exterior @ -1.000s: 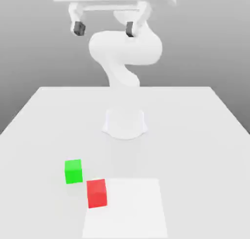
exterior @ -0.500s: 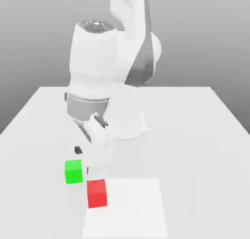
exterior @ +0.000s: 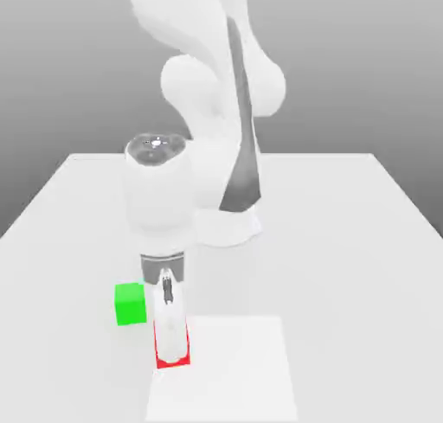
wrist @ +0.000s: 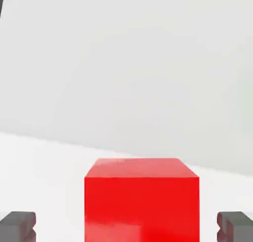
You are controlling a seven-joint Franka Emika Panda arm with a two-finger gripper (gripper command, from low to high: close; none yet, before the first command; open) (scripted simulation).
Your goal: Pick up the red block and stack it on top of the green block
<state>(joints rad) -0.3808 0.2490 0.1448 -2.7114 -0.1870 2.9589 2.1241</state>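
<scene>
The red block (wrist: 142,199) sits on the back-left corner of the white square at the near edge of the scene, just right of and slightly nearer than the green block (exterior: 130,304), with a small gap between the two. The end effector (wrist: 127,225) is spread wide, nothing in it — in the hand view its two dark fingertips (wrist: 18,226) stand on either side of the red cube with clear space on both flanks.

The step in hand looks like the grasp. To do it well, I would keep the cube centred between the pads, close evenly on the two opposite faces, and lift straight up before carrying it left over the green block.

In the exterior view the hand covers most of the red block — only a strip of red along its near edge shows (exterior: 170,362). Whether the pads reach low enough on the cube's sides is hard to judge, since the hand view cuts off its lower part.
</scene>
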